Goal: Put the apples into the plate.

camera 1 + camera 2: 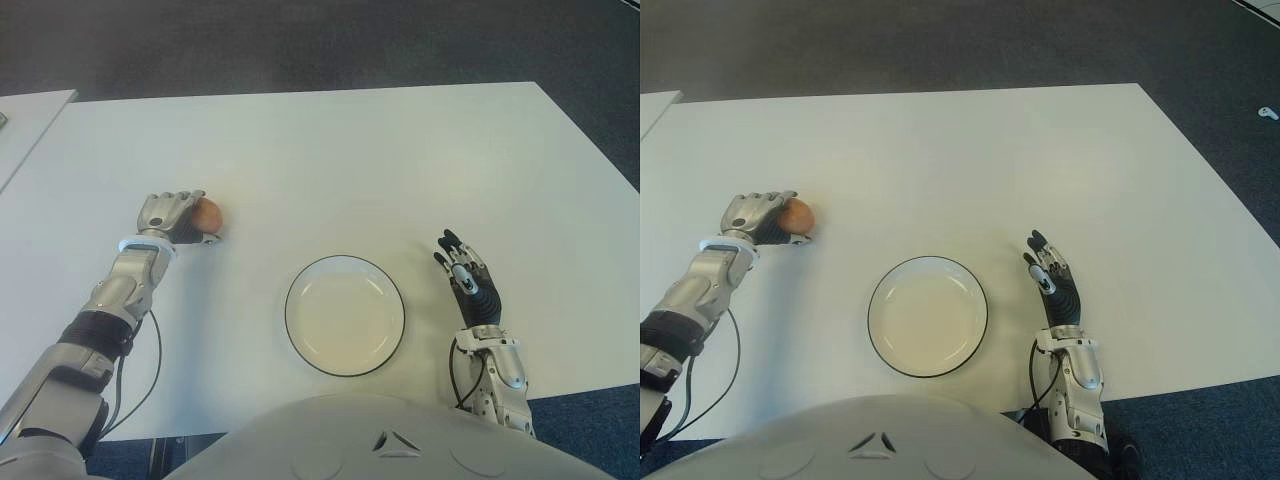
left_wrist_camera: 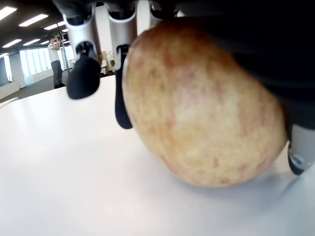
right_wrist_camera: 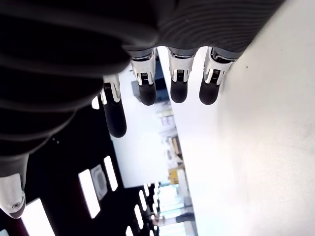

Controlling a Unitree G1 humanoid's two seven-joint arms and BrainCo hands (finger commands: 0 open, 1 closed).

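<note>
White table (image 1: 330,150) on dark carpet (image 1: 300,40), office behind, apple (image 1: 206,214) round with no clear axis, up-left of plate (image 1: 345,268), left hand (image 1: 170,217) curled around it, right hand (image 1: 466,275) right of plate, fingers spread, empty

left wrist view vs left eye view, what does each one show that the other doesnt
Only the left wrist view shows the apple's underside sitting on the table, fingertips curled past it, and a person standing far off in the room.

Only the left eye view shows the empty plate near the table's front edge, the right hand open to the plate's right, and the dark floor beyond the table.

Both show the left hand closed around the apple on the white table.
</note>
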